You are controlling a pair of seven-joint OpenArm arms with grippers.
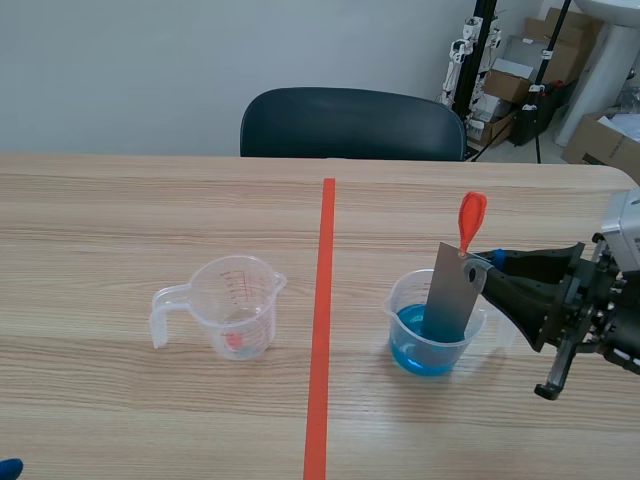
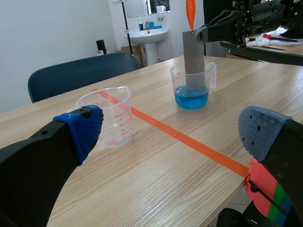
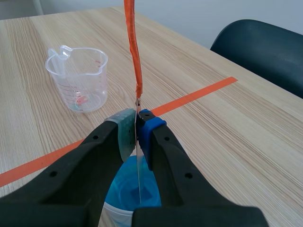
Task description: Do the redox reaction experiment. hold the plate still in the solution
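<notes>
A grey metal plate (image 1: 453, 292) with an orange-red tab (image 1: 471, 218) at its top stands upright in a clear cup of blue solution (image 1: 432, 326), its lower end dipped in the liquid. My right gripper (image 1: 482, 262) is shut on the plate's top corner; in the right wrist view the pads (image 3: 125, 128) pinch the thin plate (image 3: 139, 175) edge-on above the blue solution (image 3: 128, 191). The left wrist view shows the plate (image 2: 193, 61) and cup (image 2: 191, 86) far ahead. My left gripper (image 2: 170, 132) is open, low at the table's near-left corner.
An empty clear measuring cup (image 1: 228, 308) with red markings stands left of the orange tape line (image 1: 322, 320). A dark chair (image 1: 352, 124) sits behind the table's far edge. Boxes and stands are in the back right of the room.
</notes>
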